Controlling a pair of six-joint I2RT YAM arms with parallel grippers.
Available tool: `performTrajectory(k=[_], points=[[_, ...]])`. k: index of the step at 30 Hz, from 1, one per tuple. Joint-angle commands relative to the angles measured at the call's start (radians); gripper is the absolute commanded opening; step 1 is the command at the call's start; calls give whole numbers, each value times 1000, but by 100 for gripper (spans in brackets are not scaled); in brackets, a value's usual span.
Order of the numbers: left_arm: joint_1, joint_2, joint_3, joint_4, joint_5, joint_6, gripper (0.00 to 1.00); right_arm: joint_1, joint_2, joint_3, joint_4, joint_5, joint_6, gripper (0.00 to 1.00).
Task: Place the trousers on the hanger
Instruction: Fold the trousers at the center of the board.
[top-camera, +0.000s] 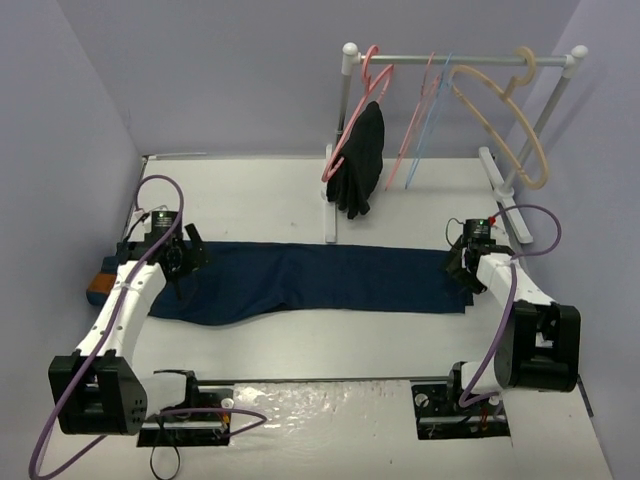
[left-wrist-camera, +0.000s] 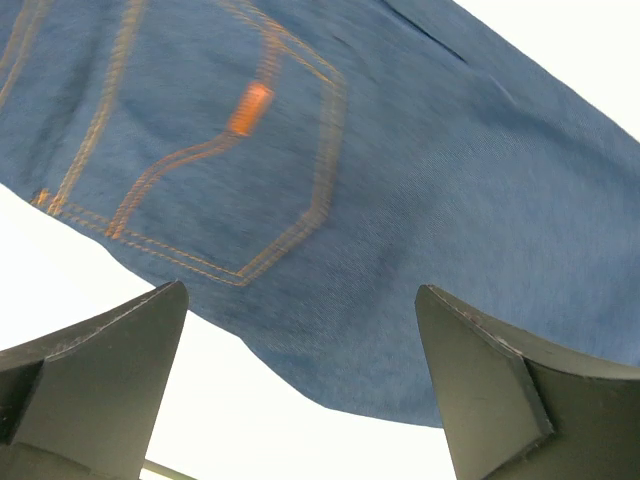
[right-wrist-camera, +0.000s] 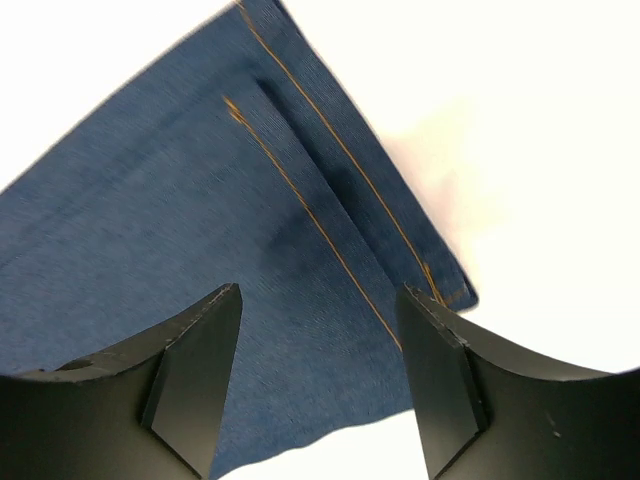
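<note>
Left gripper (left-wrist-camera: 300, 290) and right gripper (right-wrist-camera: 320, 290) hover released over the long navy denim trousers (top-camera: 320, 278), centre frame. A shallow pinch could catch one layer and slip.

a lab test cell: plain lavender walls (top-camera: 230, 70), white table (top-camera: 300, 340), small clothes rack (top-camera: 460, 60).

left arm (top-camera: 120, 300) and right arm (top-camera: 510, 285) stretch forward, jaws on both spread apart.

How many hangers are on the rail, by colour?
Pink hangers: 2
Light-blue hanger: 1
Beige hanger: 1
Total: 4
</note>
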Motion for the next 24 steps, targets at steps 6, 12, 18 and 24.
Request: performTrajectory(k=[6, 12, 18, 24], points=[[-100, -26, -8, 44, 22, 127, 97, -51, 110, 126, 88, -109, -177, 57], [-100, -11, 9, 38, 13, 122, 97, -56, 162, 125, 129, -143, -208, 57], [-100, -14, 4, 41, 6, 122, 97, -56, 200, 107, 144, -161, -226, 58], [-101, -6, 6, 42, 11, 122, 97, -58, 194, 93, 145, -136, -239, 59]])
